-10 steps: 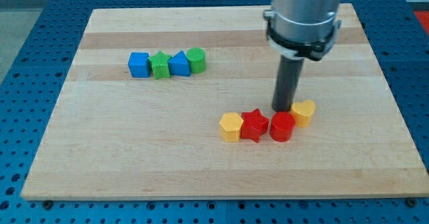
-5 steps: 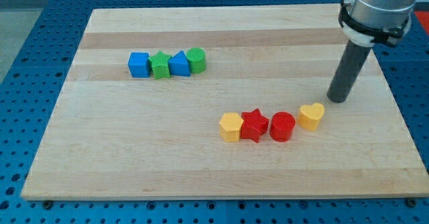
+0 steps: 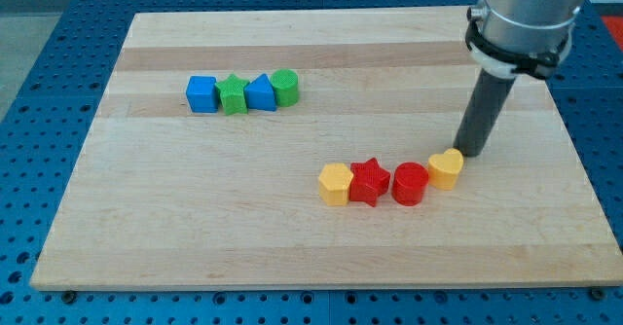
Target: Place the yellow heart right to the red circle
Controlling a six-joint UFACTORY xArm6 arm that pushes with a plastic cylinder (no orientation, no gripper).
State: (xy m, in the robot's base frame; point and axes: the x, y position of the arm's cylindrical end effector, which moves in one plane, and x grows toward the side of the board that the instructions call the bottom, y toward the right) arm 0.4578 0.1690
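Note:
The yellow heart (image 3: 446,168) lies on the wooden board, just right of and slightly above the red circle (image 3: 410,183), touching or nearly touching it. My tip (image 3: 471,153) is down at the heart's upper right edge, right against it. The red circle is the right end of a row with a red star (image 3: 369,181) and a yellow hexagon (image 3: 335,183) to its left.
A second row sits at the view's upper left: blue cube (image 3: 201,94), green star (image 3: 233,95), blue triangle-like block (image 3: 260,93), green cylinder (image 3: 284,87). The board's right edge (image 3: 574,150) lies to the right of my tip.
My tip went from left of the heart round to its upper right, then came back left and down against it. The heart shifted right, then back a little toward the red circle.

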